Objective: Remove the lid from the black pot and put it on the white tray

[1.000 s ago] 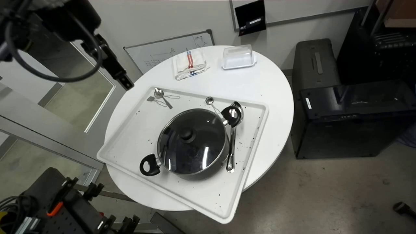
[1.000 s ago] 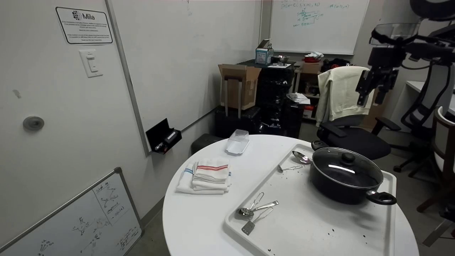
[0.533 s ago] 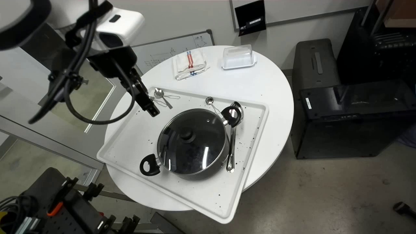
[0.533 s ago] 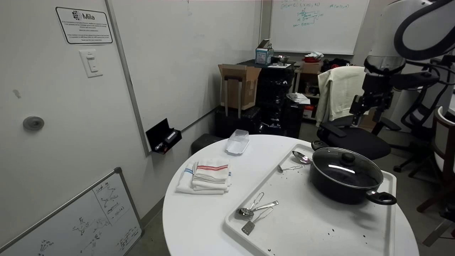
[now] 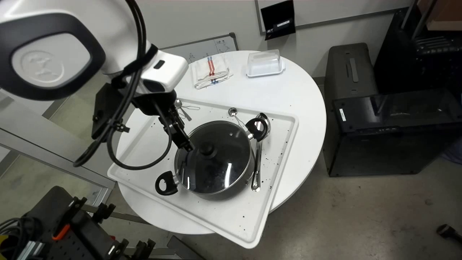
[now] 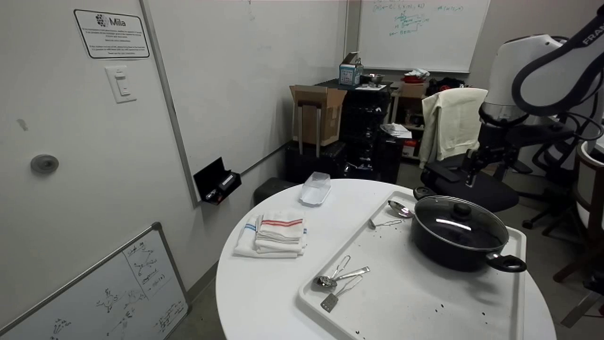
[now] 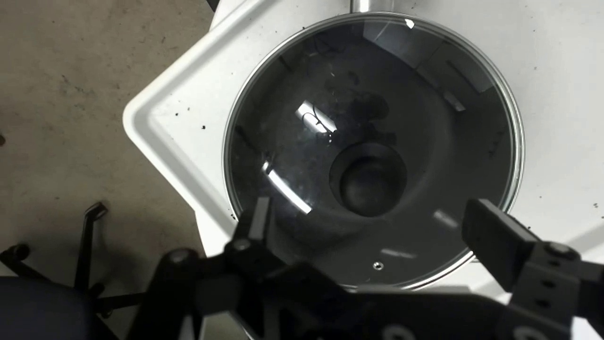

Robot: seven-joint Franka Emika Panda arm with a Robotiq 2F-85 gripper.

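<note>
Tool above table; whiteboard by wall.

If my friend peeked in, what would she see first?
Probably the big black pot under its shiny glass lid, on the white tray. Next, the open gripper, jaws wide apart in front of the lid in the wrist view. Then maybe the folded towels with red and blue stripes, beside the tray on the round table.

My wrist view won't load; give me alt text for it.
A glass lid with a dark knob sits on the black pot, filling mid-frame. The gripper, open and empty, shows at the bottom, the knob roughly centred between its sides. A corner of the white tray shows at left.
</note>
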